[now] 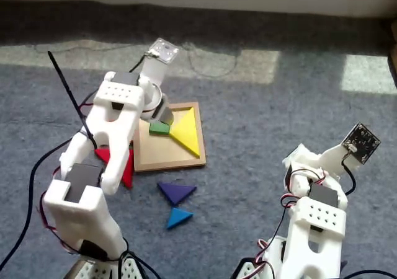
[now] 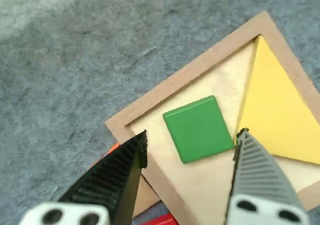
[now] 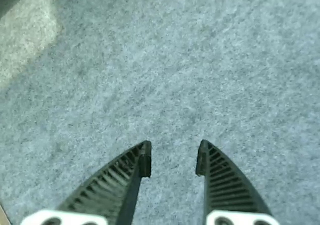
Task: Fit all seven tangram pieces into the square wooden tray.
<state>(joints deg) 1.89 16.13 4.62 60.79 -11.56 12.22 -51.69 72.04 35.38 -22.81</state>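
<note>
Showing the left end effector (image 2: 192, 134) spread wide over a flat green square (image 2: 198, 129), lying slightly askew inside the wooden tray (image 2: 200, 65), just beside the yellow triangle (image 2: 277, 115). Probably calling for turning it square against that yellow edge, sliding gently, avoiding tipping. Showing the right end effector (image 3: 173, 157) parted above grey carpet (image 3: 200, 60).

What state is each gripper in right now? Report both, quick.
Left gripper: open, holding nothing, over the green square in the wooden tray.
Right gripper: open, holding nothing, over the carpet.
</note>
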